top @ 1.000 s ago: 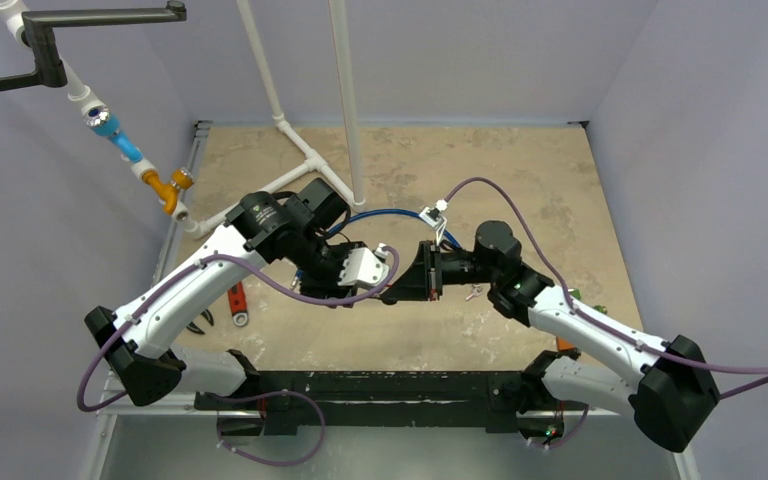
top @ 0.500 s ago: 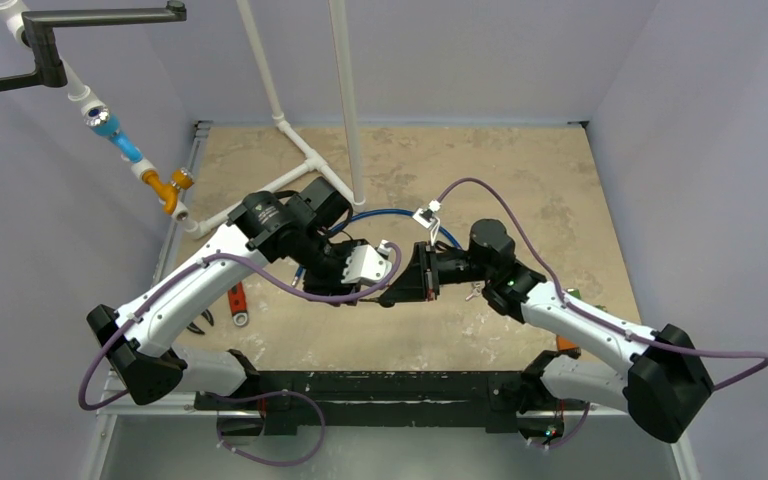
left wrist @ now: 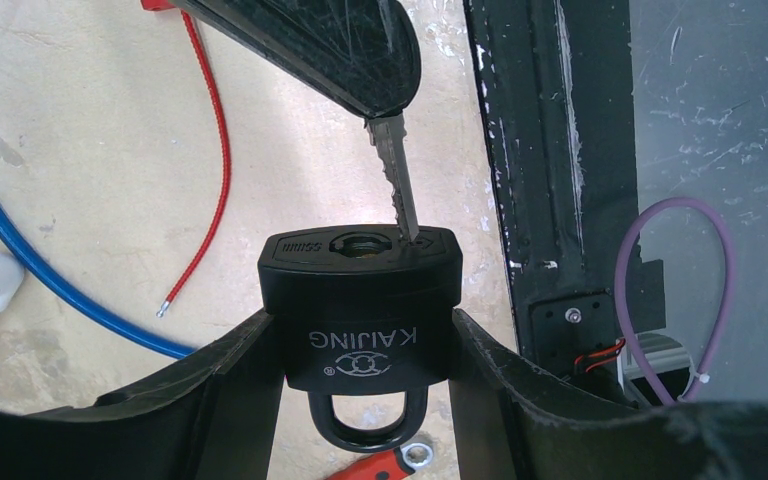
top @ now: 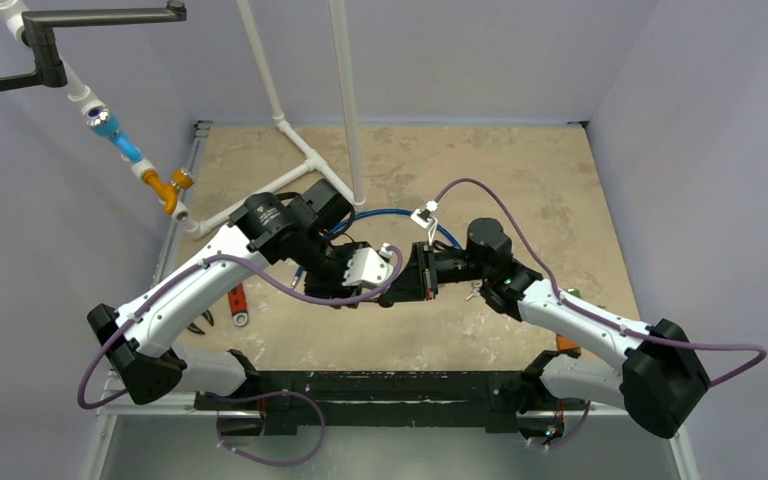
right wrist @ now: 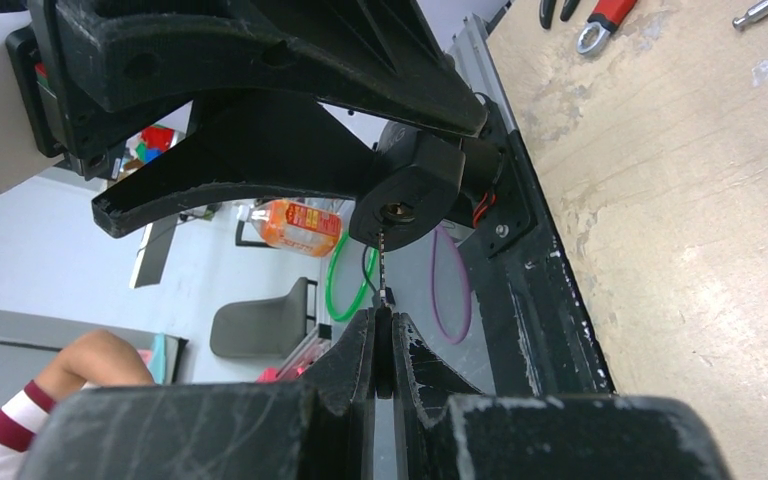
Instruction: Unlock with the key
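In the overhead view the left arm rises from its near-left base, bends at a raised elbow and turns its wrist rightward. This sets the left gripper point(top: 384, 288) facing the right gripper point(top: 406, 283), which reaches leftward from the other arm's low, outstretched forearm. The two meet above the middle of the beige speckled table point(top: 520, 180), and the lock between them is too hidden there to make out. A white plastic pipe frame point(top: 295, 165) stands behind them, a blue cable point(top: 390, 212) arcs past the wrists, and a red-handled wrench point(top: 237, 304) lies beside the left forearm. In the left wrist view the left jaws are clamped on the sides of a black rectangular padlock point(left wrist: 360, 310) marked KAIJING, its shackle toward the camera and its keyhole point(left wrist: 360, 241) on the far face. A silver toothed key point(left wrist: 396, 170) juts from a black finger of the right gripper, its tip touching the lock's face at the keyhole's right rim; whether it has entered cannot be told. A thin red cord point(left wrist: 210, 150) and the black base rail point(left wrist: 550, 120) lie beyond. In the right wrist view the right jaws are pinched tight on the key's head, and the blade, seen edge-on, runs up to the padlock just below the keyhole, with the left gripper's fingers spanning above.
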Robot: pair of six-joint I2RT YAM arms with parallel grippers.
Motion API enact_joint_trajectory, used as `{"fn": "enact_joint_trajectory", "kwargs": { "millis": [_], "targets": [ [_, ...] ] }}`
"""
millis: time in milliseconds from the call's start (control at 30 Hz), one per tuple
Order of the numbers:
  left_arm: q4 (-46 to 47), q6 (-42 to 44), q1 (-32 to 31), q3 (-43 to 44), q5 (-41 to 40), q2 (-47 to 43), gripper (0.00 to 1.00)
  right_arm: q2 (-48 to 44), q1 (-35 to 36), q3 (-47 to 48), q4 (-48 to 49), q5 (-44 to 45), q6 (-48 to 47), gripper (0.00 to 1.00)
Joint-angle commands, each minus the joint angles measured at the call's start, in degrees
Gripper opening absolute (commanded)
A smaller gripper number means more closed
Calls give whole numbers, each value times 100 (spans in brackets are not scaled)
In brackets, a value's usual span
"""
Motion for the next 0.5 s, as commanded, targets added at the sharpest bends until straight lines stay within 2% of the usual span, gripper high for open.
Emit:
{"fn": "enact_joint_trajectory", "kwargs": {
  "millis": [0, 467],
  "targets": [
    [113, 27, -74, 178, 209, -162, 0, 10, -58, 193, 400, -112, 73, 0],
    [35, 172, -233, 230, 175, -224, 0, 173, -155, 235, 510, -194, 146, 0]
  ]
}}
